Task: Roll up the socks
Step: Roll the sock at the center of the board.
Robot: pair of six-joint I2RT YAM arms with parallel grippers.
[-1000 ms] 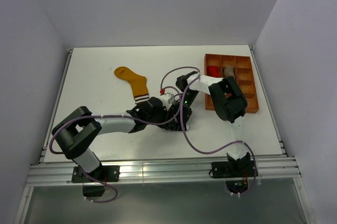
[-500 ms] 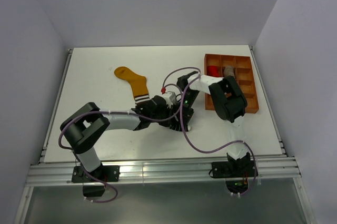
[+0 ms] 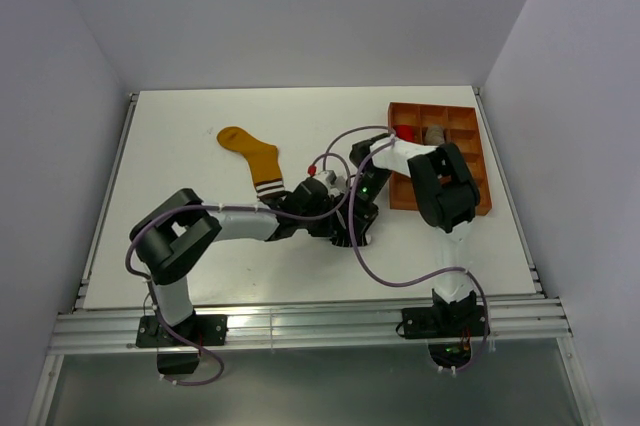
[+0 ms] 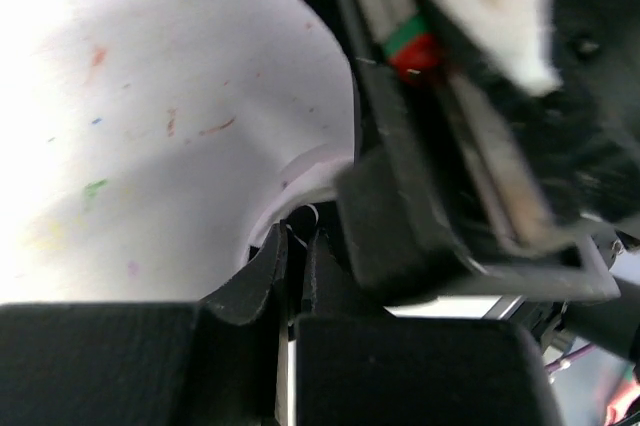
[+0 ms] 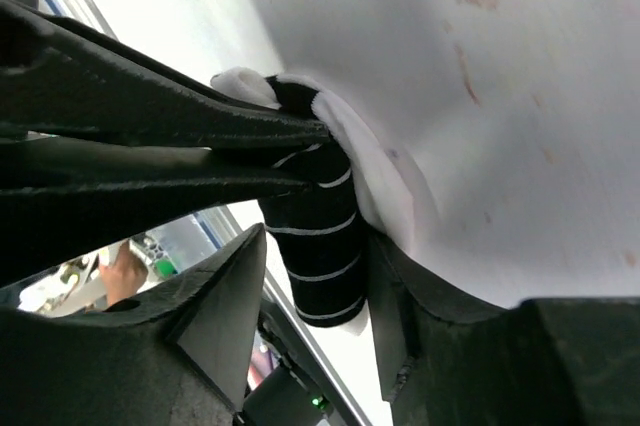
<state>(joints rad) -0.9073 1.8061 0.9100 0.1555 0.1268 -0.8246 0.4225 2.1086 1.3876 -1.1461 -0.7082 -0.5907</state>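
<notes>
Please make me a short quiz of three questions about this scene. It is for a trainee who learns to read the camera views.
1. True or false: the mustard sock lies unrolled on the table.
2. What does the left tool pinch? A: the striped sock. B: a red bundle. C: a cable.
3. Short answer: on which side of the table does the orange tray stand?

Key: 1 true; 2 A; 3 the right side.

Mustard sock (image 3: 255, 154) flat; black-and-white striped sock (image 5: 318, 236) in a roll.
</notes>
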